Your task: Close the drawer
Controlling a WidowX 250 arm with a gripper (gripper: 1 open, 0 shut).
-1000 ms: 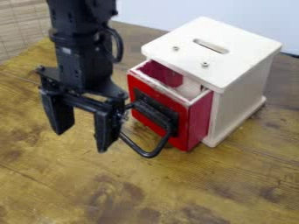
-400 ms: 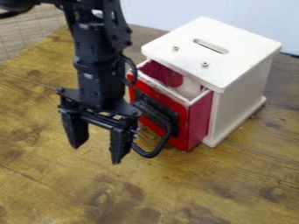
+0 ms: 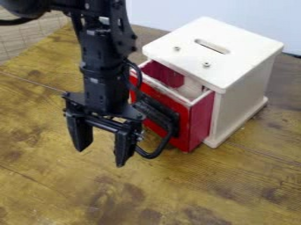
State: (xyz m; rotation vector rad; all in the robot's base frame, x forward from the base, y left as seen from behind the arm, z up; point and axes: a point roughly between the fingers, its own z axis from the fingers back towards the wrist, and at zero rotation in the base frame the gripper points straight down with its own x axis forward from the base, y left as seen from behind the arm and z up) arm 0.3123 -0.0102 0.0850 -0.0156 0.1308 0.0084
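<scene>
Toward eight o'clock of the white box (image 3: 221,75), on the wooden surface (image 3: 59,189), I have the end effector (image 3: 104,156) hanging fingers down in front of the drawer (image 3: 200,121). Compared with the first frame, a second ago, my arm (image 3: 104,61) has come across toward three o'clock and a little toward six, so the fingers now sit nearer the drawer's side of the view. Against the middle frame I can make out only a slight further drop. The drawer and the box look unmoved through all three frames.

My end effector is spread wide, one finger toward nine o'clock and the other toward three, with a broad gap between them and nothing held in it. Whether any part of it touches the black wire loop handle (image 3: 153,151) I cannot tell; from this camera the finger on the three o'clock side hangs close beside the loop, and the arm hides some of what lies behind.

As for the drawer, it stands partly pulled out of the box, its glossy red front facing roughly seven o'clock and its red interior showing at the top. The handle juts from that front toward the end effector.
</scene>
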